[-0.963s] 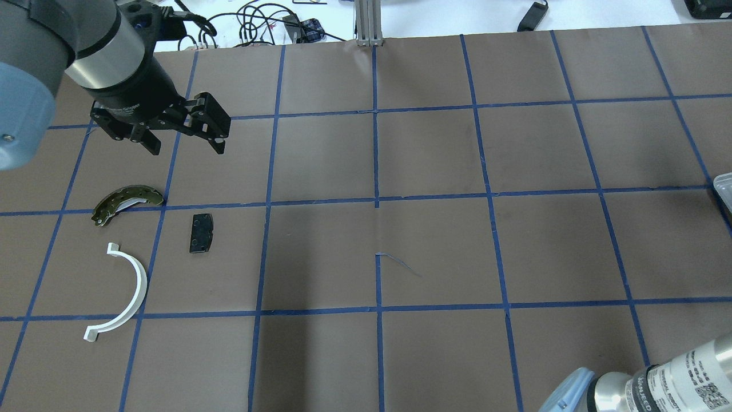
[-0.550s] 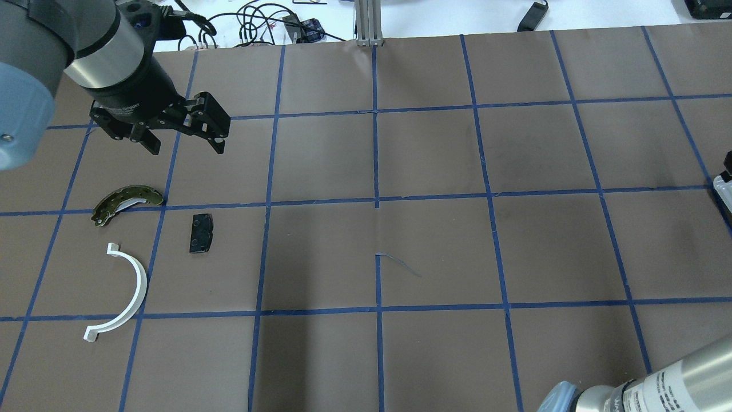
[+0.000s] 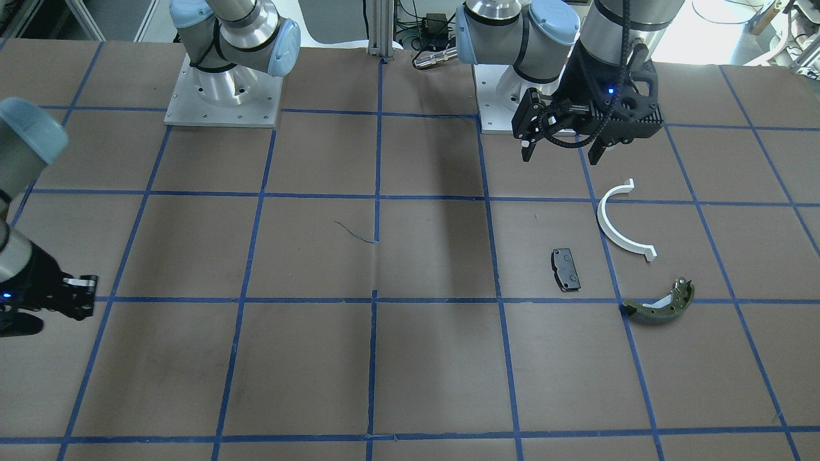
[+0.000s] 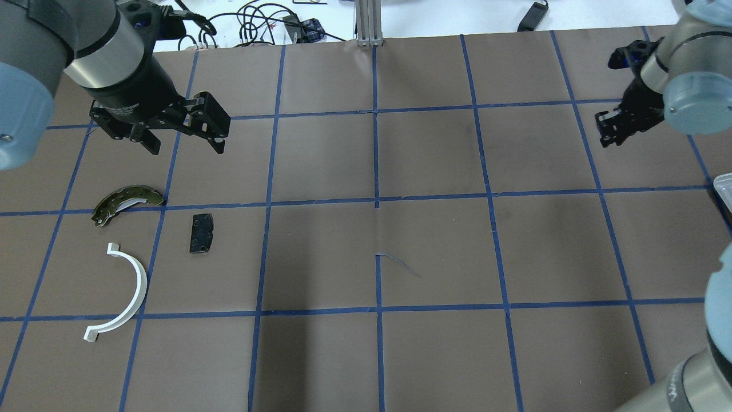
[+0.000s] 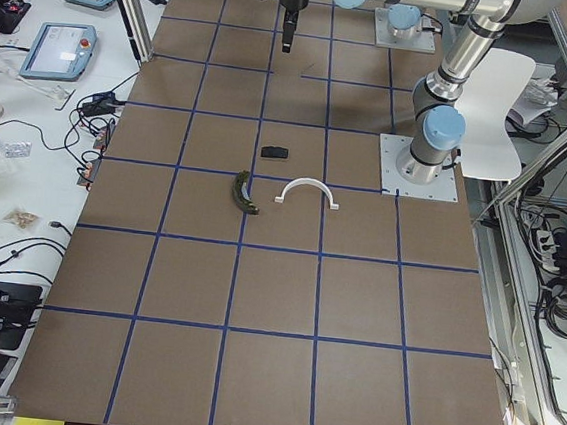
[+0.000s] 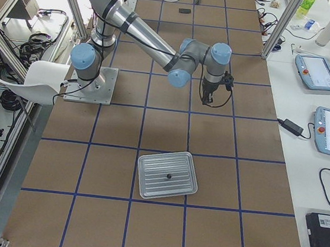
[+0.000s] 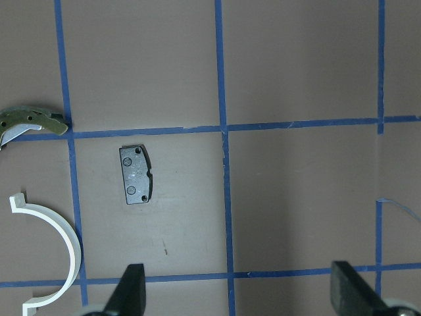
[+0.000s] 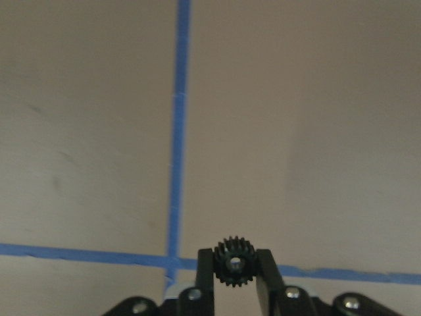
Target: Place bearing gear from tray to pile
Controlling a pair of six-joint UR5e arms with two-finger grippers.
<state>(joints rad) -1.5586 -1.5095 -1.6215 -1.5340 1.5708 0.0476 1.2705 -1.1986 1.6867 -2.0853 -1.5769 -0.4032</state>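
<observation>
My right gripper (image 8: 233,276) is shut on a small black toothed bearing gear (image 8: 233,262), held above the brown table. In the overhead view this gripper (image 4: 609,129) is at the far right, a long way from the pile. The pile lies at the left: an olive-green brake shoe (image 4: 127,201), a black brake pad (image 4: 201,233) and a white half-ring (image 4: 123,292). My left gripper (image 4: 186,140) is open and empty, hovering just beyond the pile. The left wrist view shows the pad (image 7: 136,174) below.
The metal tray (image 6: 167,174) lies at the table's right end, with a small dark part (image 6: 169,176) on it; its corner shows in the overhead view (image 4: 723,189). Blue tape lines grid the table. Cables and tablets lie beyond the far edge.
My right arm has swung from the lower right corner up to the far right of the table, and its gripper has come into the overhead view. The left arm has not moved.
</observation>
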